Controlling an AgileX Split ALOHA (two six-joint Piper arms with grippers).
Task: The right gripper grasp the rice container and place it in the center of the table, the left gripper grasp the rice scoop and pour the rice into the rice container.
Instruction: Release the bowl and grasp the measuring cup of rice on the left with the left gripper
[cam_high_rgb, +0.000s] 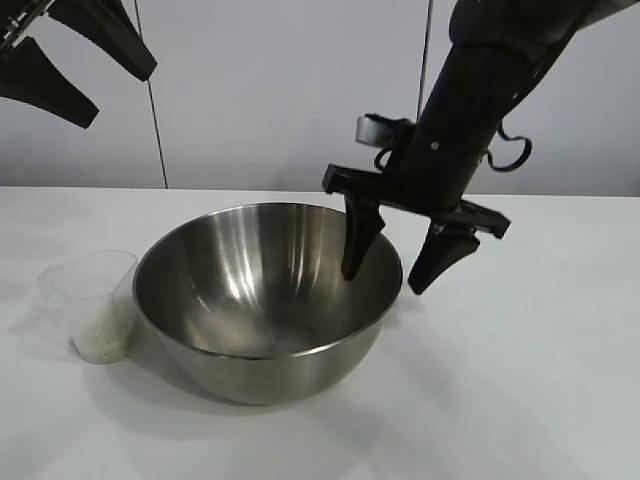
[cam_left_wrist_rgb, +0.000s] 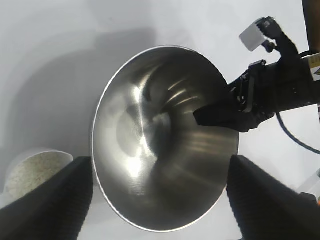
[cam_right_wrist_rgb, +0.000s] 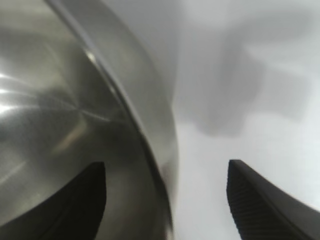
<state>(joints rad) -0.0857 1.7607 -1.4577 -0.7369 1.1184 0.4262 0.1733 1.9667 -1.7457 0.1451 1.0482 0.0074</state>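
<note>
I see the right black tapered claw (cam_high_rgb: 392, 262) straddling the far-right rim of the large round brushed-steel bowl (cam_high_rgb: 250, 300), one finger inside, one outside, blocking that side. The small frosted plastic cup of white rice (cam_high_rgb: 95, 305) crowds the bowl's left wall. The left black claw (cam_high_rgb: 80, 70) hangs high, spread wide. The white worktop (cam_high_rgb: 520, 400) lies bare in front and to the right.

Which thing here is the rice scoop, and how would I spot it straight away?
Start at the large round stainless-steel bowl on the white table. Tucked against its side, away from the black right gripper straddling the bowl's rim, stands the rice scoop, a small frosted plastic cup. Unlike the shiny bowl, it is translucent and holds white rice.
</note>
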